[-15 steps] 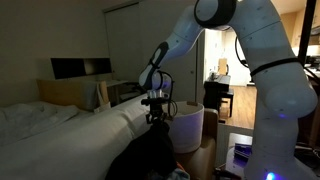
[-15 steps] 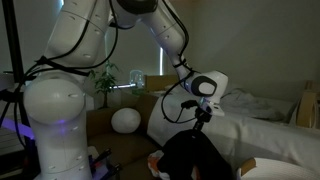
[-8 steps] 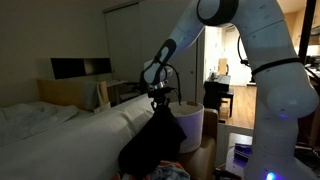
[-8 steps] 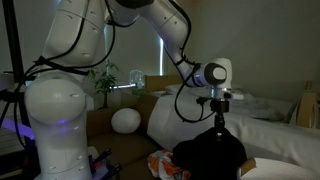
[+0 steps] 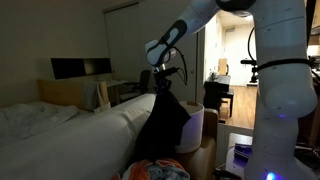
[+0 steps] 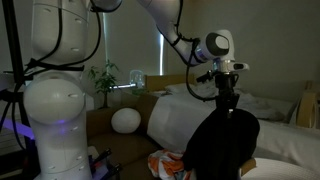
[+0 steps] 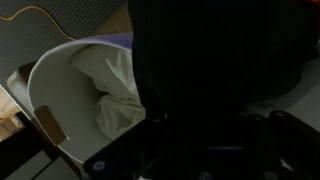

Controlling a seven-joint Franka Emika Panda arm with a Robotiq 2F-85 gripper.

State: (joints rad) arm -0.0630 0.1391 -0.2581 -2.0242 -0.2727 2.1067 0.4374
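My gripper (image 5: 166, 89) is shut on the top of a black garment (image 5: 161, 128), which hangs from it in a long drape beside the bed. In an exterior view the gripper (image 6: 226, 88) is raised high with the black garment (image 6: 222, 145) dangling below it. The wrist view is mostly filled by the black garment (image 7: 220, 60); the fingers are lost in the dark. A white basket (image 7: 60, 85) with a pale cloth (image 7: 108, 92) inside lies under and to the left of the cloth.
The white bed (image 5: 70, 130) runs along one side. The white basket (image 5: 196, 126) stands just past the garment. A pile of colourful clothes (image 5: 158, 171) (image 6: 165, 165) lies on the brown sofa below. A round white cushion (image 6: 125, 120) and a plant (image 6: 105, 78) stand behind.
The gripper has risen and carried the black garment up with it; the cloth now hangs longer, its lower end still down at the pile.
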